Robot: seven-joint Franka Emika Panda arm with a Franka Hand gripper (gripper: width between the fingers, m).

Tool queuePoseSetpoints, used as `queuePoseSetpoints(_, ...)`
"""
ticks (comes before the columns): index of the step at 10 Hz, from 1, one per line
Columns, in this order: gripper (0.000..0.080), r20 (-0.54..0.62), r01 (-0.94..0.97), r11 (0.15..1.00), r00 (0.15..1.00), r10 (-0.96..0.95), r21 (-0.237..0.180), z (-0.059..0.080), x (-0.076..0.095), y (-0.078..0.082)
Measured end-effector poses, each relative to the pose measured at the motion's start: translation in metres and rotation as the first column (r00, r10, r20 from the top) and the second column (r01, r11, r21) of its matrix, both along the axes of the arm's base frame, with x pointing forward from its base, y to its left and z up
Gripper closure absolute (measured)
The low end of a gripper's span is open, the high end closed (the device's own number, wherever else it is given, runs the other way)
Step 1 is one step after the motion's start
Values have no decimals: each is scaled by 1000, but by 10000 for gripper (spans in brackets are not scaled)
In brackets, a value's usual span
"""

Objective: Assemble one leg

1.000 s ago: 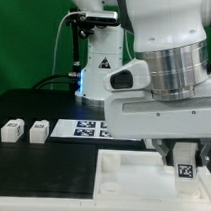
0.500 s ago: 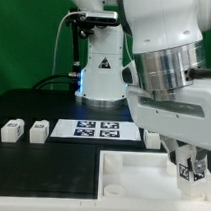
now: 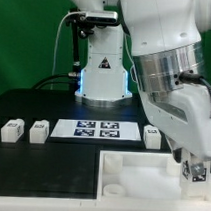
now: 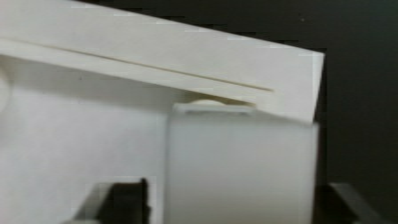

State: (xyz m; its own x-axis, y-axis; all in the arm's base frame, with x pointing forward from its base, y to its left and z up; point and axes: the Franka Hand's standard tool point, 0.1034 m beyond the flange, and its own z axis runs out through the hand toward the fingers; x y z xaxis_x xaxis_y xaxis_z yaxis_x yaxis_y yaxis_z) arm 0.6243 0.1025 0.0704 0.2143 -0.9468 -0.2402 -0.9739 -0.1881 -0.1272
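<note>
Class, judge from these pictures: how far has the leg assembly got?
Done: the tool is shut on one leg. In hand: the leg hangs at a corner of the white tabletop. Left: seating it there, apparently not yet done; three other legs lie loose.

Black table [image 3: 50, 176], loose legs [image 3: 37, 133], marker board [image 3: 97, 130], white tray [image 3: 140, 177]

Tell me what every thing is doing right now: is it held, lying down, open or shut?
hand: shut on the held leg.
held leg: upright between the fingers, over the tray piece's corner; cannot tell if it is in the socket.
loose legs: resting on the table, not held.
tray piece: lying flat, untouched by the hand.
marker board: lying flat.
</note>
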Motion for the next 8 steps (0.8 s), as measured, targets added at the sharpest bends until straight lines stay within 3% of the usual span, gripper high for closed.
queuePoseSetpoints(1,189,49,-207,978,977,208,-21,-2,-1,3)
queuePoseSetpoints(3,159,99,-408,912,906,411,-48,-3,0,4)
queuePoseSetpoints(6,151,158,-686,717,700,696,-121,-4,0,4)
queuePoseSetpoints(8,150,135,-915,338,314,940,-221,-3,-3,3)
